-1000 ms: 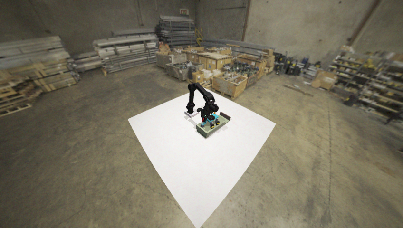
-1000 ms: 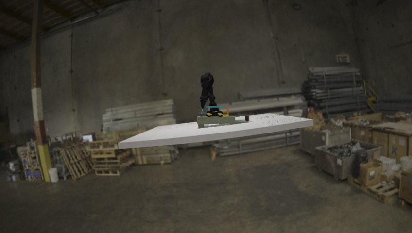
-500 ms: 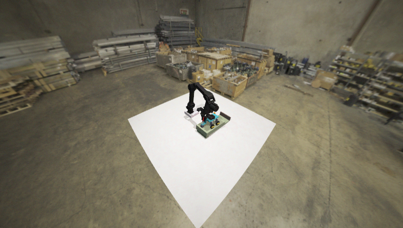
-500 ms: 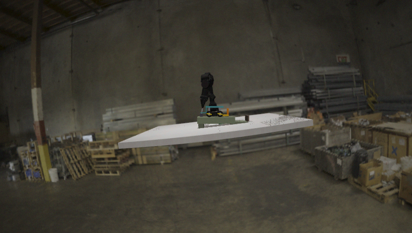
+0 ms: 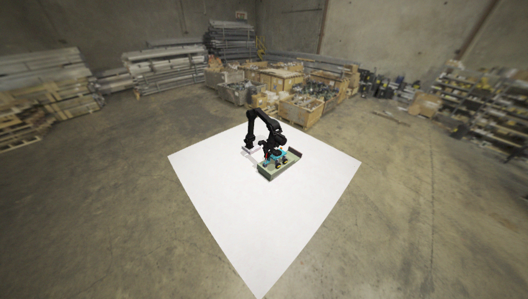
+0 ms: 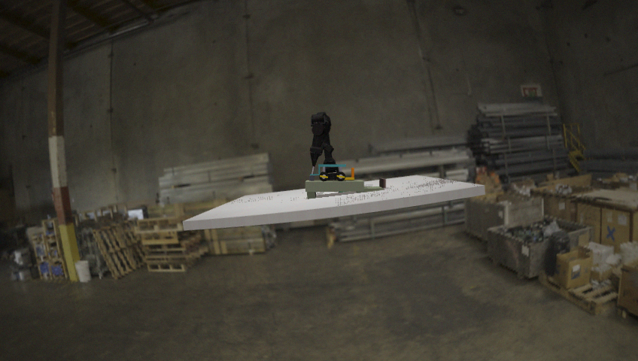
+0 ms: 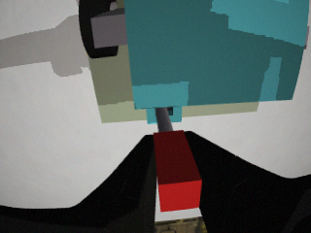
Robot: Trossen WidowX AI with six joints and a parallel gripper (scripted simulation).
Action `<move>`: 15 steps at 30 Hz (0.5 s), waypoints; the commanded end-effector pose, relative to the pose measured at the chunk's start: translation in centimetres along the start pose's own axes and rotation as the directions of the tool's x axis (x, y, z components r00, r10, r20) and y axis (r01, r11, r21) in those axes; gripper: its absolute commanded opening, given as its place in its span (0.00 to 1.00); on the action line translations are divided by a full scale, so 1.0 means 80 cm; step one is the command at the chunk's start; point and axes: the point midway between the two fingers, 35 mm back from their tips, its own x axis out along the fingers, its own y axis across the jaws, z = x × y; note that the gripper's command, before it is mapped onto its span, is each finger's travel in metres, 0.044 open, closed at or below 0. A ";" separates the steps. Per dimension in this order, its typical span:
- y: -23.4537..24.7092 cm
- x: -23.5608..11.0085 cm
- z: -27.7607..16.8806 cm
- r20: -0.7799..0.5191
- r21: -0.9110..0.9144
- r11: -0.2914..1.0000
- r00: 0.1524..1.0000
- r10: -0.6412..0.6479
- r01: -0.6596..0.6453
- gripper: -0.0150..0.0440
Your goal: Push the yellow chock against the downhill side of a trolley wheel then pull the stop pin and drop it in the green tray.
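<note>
My gripper [image 5: 266, 154] [image 7: 167, 142] is shut on the red-headed stop pin [image 5: 266, 156] [image 7: 179, 160]. The pin's grey shaft [image 7: 164, 119] shows between the head and the blue pin block [image 7: 178, 116] [image 6: 312, 177]; I cannot tell whether its tip is still inside. The trolley [image 5: 282, 154] [image 6: 333, 165] [image 7: 209, 63], with a teal deck and black-and-yellow wheels, stands on the pale green ramp [image 5: 274, 173] [image 6: 344, 186] [image 7: 113, 80]. The chock's orange handle [image 6: 352, 171] [image 5: 281, 148] stands upright at the trolley's downhill side, its yellow body [image 6: 349, 178] close against a wheel. The green tray is not visible.
The ramp has a dark end board [image 5: 295, 152] [image 6: 382, 183] at its low end. The arm's base [image 5: 250, 149] stands behind the ramp on the white table [image 5: 255, 222] [image 6: 250, 214]. The arm leans over the trolley deck.
</note>
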 end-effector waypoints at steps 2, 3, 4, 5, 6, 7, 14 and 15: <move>-0.001 -0.007 -0.003 -0.005 0.009 1.000 1.000 -0.010 0.010 0.25; -0.001 -0.007 -0.003 -0.005 0.009 1.000 1.000 -0.010 0.010 0.25; -0.001 -0.008 -0.003 -0.005 0.009 1.000 1.000 -0.010 0.010 0.25; -0.001 -0.008 -0.003 -0.005 0.009 1.000 1.000 -0.010 0.010 0.25; -0.001 -0.009 -0.003 -0.005 0.009 1.000 1.000 -0.010 0.010 0.25; -0.001 -0.009 -0.003 -0.005 0.009 1.000 1.000 -0.010 0.010 0.25; 0.000 -0.012 -0.004 -0.005 0.009 1.000 1.000 -0.010 0.010 0.25; 0.000 -0.012 -0.005 -0.005 0.009 1.000 1.000 -0.010 0.010 0.25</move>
